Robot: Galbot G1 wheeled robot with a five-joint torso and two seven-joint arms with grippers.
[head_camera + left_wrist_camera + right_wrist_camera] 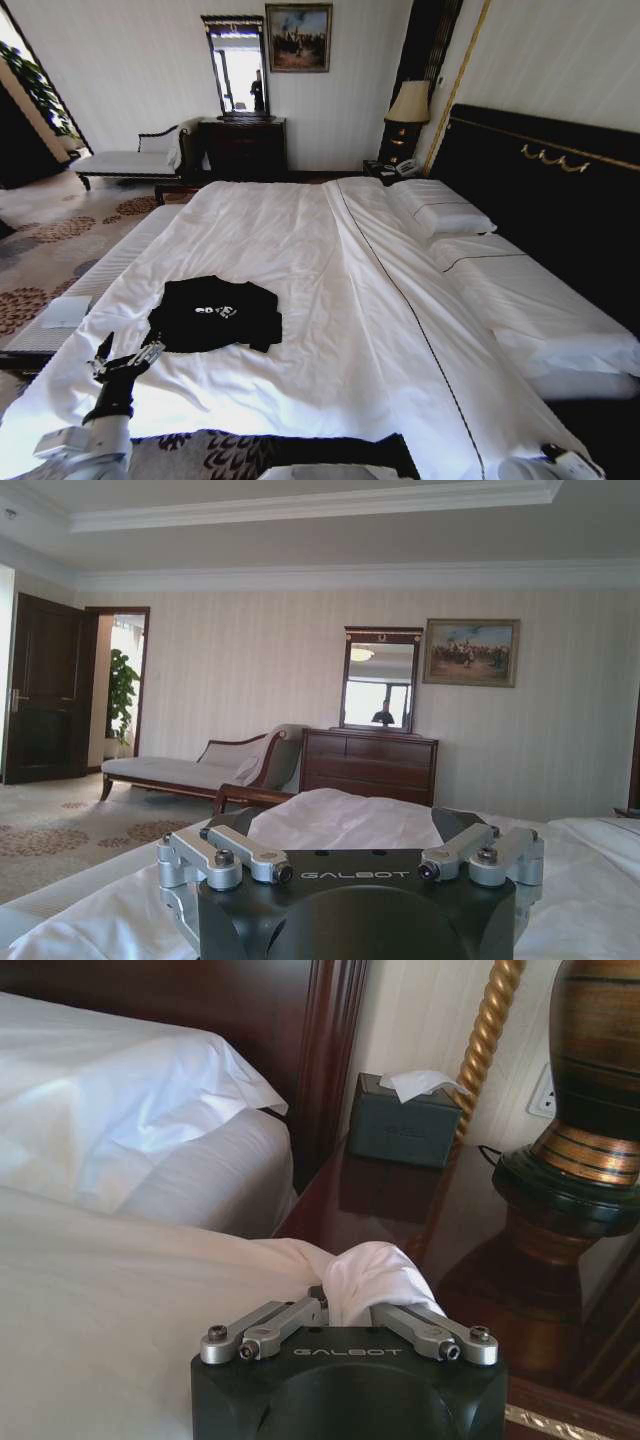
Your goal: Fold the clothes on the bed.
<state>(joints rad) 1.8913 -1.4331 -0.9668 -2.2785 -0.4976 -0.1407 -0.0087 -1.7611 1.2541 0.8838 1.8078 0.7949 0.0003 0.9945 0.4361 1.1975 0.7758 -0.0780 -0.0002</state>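
The right gripper (pixel 350 1305), low at the bed's (pixel 300 300) near right corner beside a tissue box (pixel 403 1120) and lamp (pixel 590 1110), is pinching a bunch of white sheet (pixel 375 1275), which could drag the bedding if the arm lifts. The left gripper (pixel 125 362) hovers spread and empty just short of the black T-shirt (pixel 215 312), which lies partly folded on the duvet's left side; it could grab duvet along with shirt.

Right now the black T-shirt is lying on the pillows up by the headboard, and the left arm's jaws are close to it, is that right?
Not quite. The black T-shirt lies on the white duvet near the foot of the bed, far from the pillows. The head view shows this. The left gripper is indeed close to it, just short of its near edge.
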